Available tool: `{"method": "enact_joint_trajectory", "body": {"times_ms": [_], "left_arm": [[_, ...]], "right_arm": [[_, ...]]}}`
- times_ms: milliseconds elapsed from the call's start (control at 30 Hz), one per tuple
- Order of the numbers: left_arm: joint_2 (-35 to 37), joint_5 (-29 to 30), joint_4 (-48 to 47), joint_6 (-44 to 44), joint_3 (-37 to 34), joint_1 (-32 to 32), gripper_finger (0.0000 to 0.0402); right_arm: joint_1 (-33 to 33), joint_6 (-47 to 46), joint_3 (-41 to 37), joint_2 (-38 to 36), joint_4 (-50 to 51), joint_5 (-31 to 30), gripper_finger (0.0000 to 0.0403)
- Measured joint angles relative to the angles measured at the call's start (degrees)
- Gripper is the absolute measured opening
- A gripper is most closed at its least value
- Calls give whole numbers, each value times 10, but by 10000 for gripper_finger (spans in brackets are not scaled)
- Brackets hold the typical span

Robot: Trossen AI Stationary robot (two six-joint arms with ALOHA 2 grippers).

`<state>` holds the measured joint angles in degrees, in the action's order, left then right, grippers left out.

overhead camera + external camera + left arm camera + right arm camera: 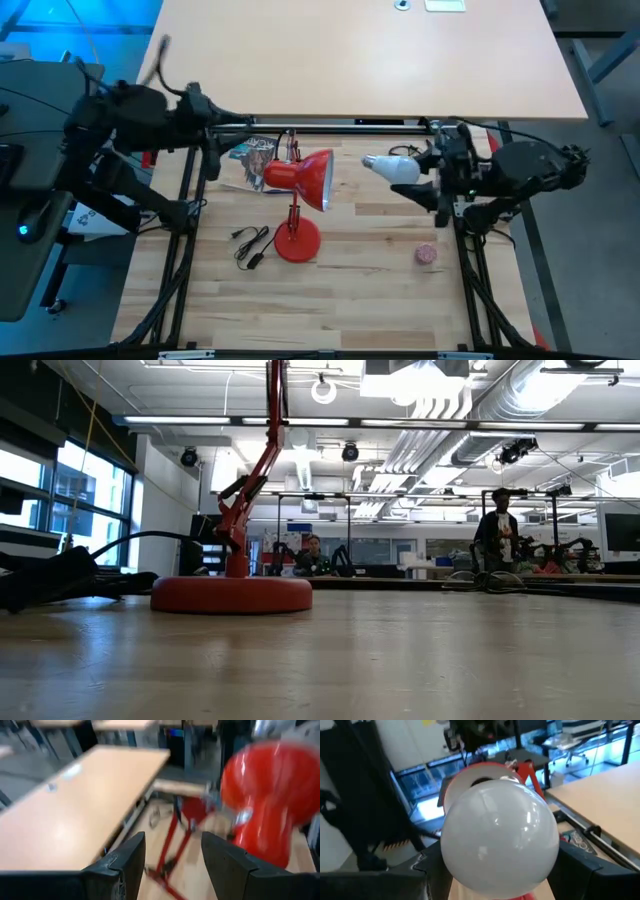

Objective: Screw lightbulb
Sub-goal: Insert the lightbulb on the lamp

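The red lamp stands by its round base [297, 243] [232, 593] mid-table. Its shade [308, 177] is tipped on its side, mouth [479, 776] facing the table's right. The white lightbulb [392, 167] [499, 832] hangs in the air just right of the shade, with my right gripper [432, 172] [500, 872] shut on it. My left gripper [210, 125] [172, 865] is open at the far left of the lamp, above the table, with nothing between its fingers; the shade [272, 800] shows beside them. My right gripper pinches the bulb's wide round glass end [470, 870] between its two fingers [412, 870], one on each side. The fingers come about level from the table's right. The bulb is lifted clear and lies roughly level, its narrow end [369, 160] toward the shade's mouth.
A small pink ball [427, 254] lies near the table's right edge. A black cord with a plug [250, 245] lies left of the lamp's base. A printed packet [256, 155] sits behind the shade. Bare wood lies toward the near edge. People stand in the room beyond [500, 535].
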<state>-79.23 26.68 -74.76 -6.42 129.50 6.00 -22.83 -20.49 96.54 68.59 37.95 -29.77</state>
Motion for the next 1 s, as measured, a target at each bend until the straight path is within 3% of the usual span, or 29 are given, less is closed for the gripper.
{"method": "enact_joint_trajectory", "body": {"times_ms": [233, 433, 567, 667, 767, 1000], "left_arm": [[138, -39, 82, -71, -197, 8, 184], [284, -43, 240, -146, -407, 38, 179], [340, -57, 333, -145, -536, 42, 140], [369, -84, 409, -155, -618, 42, 76], [394, -119, 518, -160, -681, 42, 13], [389, -160, 649, -114, -727, 42, 2]], "right_arm": [[23, -39, -114, 0, -102, 0, 248], [39, -56, -157, -5, -181, 25, 248], [58, -67, -157, -5, -217, 33, 248], [68, -71, -157, -5, -246, 55, 248], [79, -96, -157, -5, -240, 80, 248], [94, -117, -157, 0, -232, 91, 248]]}}
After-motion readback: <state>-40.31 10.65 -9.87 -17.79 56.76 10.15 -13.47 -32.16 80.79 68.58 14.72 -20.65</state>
